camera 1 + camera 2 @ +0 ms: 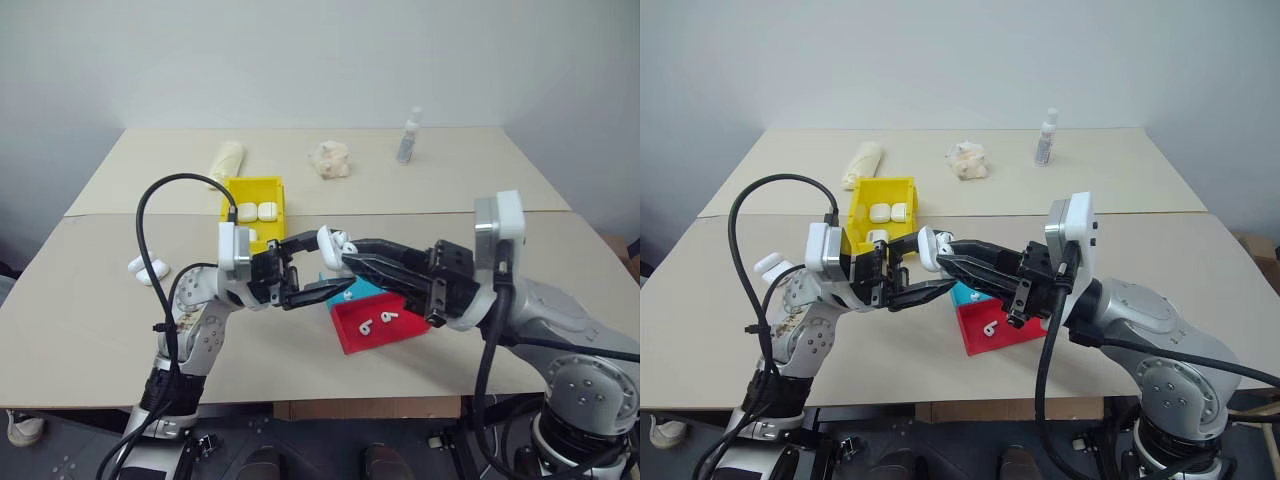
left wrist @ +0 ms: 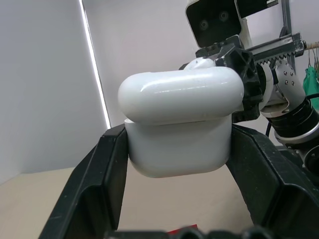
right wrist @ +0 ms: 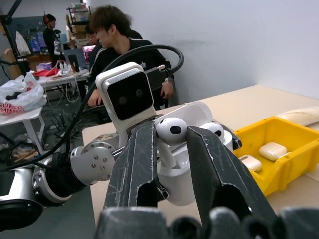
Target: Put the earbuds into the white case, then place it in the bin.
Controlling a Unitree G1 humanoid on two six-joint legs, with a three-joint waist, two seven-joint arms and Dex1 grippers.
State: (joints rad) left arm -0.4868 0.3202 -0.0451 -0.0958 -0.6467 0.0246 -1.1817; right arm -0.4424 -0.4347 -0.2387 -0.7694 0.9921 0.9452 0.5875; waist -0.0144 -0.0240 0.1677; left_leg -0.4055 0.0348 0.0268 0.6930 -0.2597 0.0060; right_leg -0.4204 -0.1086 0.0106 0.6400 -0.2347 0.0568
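The white case (image 2: 179,134) is held in the air over the table with my left gripper (image 2: 177,149) shut on it, its lid (image 3: 192,110) hinged open. My right gripper (image 3: 171,134) is shut on one of the earbuds (image 3: 171,128) and holds it right at the case's open top. Another earbud (image 3: 215,129) sits in the case. Both grippers meet above the table's front middle (image 1: 318,262). Two more earbuds (image 1: 377,320) lie in the red part of the tray. The yellow bin (image 1: 275,186) stands behind the grippers, with white cases (image 1: 257,211) inside.
A blue-and-red tray (image 1: 350,338) lies just below the grippers. Spare white cases (image 1: 148,268) rest at the table's left. At the back are a rolled cloth (image 1: 228,158), a crumpled tissue (image 1: 330,160) and a small bottle (image 1: 408,135). People (image 3: 117,35) sit beyond the table.
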